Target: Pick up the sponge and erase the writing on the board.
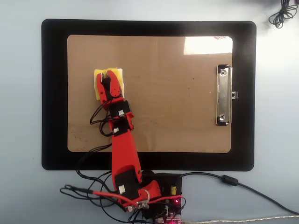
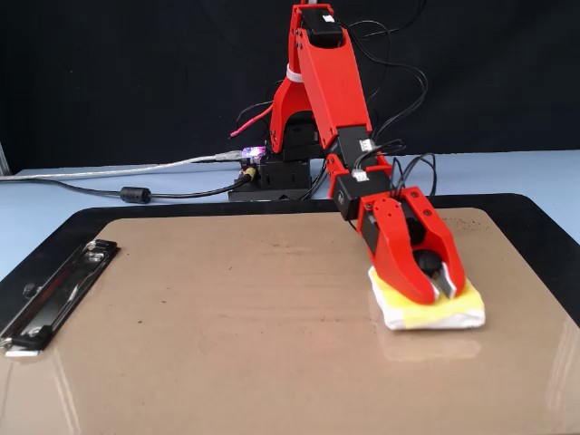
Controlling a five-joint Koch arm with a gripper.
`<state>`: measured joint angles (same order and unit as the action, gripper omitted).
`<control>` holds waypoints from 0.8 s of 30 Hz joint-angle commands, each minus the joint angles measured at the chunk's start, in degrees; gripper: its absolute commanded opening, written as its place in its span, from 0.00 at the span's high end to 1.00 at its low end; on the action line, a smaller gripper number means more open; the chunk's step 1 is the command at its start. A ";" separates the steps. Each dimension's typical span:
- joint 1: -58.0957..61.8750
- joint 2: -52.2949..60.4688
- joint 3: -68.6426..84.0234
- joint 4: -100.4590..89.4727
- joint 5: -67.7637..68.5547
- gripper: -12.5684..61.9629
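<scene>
We see the red pincer (image 2: 433,283) closed around the black knob of the yellow sponge (image 2: 426,312), pressing the sponge flat on the brown board (image 2: 217,335). In the overhead view the sponge (image 1: 108,77) sits in the left half of the board (image 1: 173,107), above centre; in the fixed view it lies at right of centre. No writing shows on the board. A silver clip (image 1: 224,95) is at the board's right side overhead. The board lies on a black mat (image 1: 53,93), on a pale blue surface (image 1: 21,116).
</scene>
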<state>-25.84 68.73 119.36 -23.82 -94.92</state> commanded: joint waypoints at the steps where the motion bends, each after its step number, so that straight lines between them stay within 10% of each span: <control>1: -1.14 8.17 8.53 0.09 -1.49 0.94; 7: -2.02 28.21 28.04 0.35 -1.49 0.94; 17: -4.75 -8.26 -9.76 0.18 -3.96 0.94; 24: -7.91 8.17 8.35 0.26 -4.48 0.94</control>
<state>-32.08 70.58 121.64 -23.99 -97.03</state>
